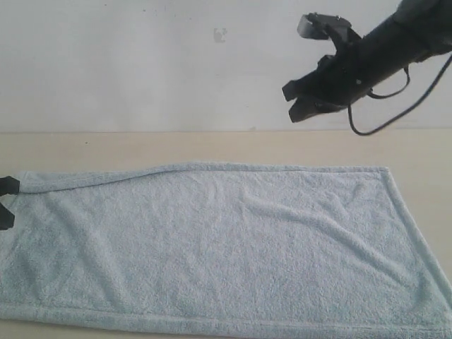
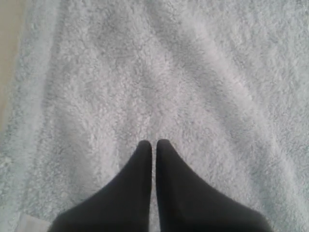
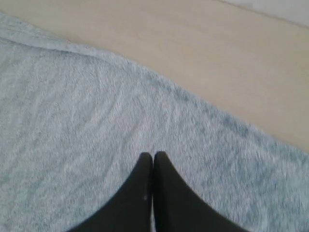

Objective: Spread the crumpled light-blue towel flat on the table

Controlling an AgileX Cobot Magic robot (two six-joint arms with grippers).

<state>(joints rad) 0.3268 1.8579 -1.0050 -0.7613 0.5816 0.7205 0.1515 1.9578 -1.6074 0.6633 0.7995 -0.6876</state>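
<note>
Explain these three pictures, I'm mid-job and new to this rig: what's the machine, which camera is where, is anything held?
It is a robot with two black arms, each ending in jaws. The wide picture comes from a camera off the arms: the right arm hangs in the air at the far side, and only the tip of the left arm shows at the picture's left edge. The other two pictures come from a camera on each wrist, looking past the jaws. A large pale light-blue fluffy terry towel lies spread on the pale beige wood-grain table, with a few soft creases. Both pairs of jaws are shut; nothing is seen held.
</note>
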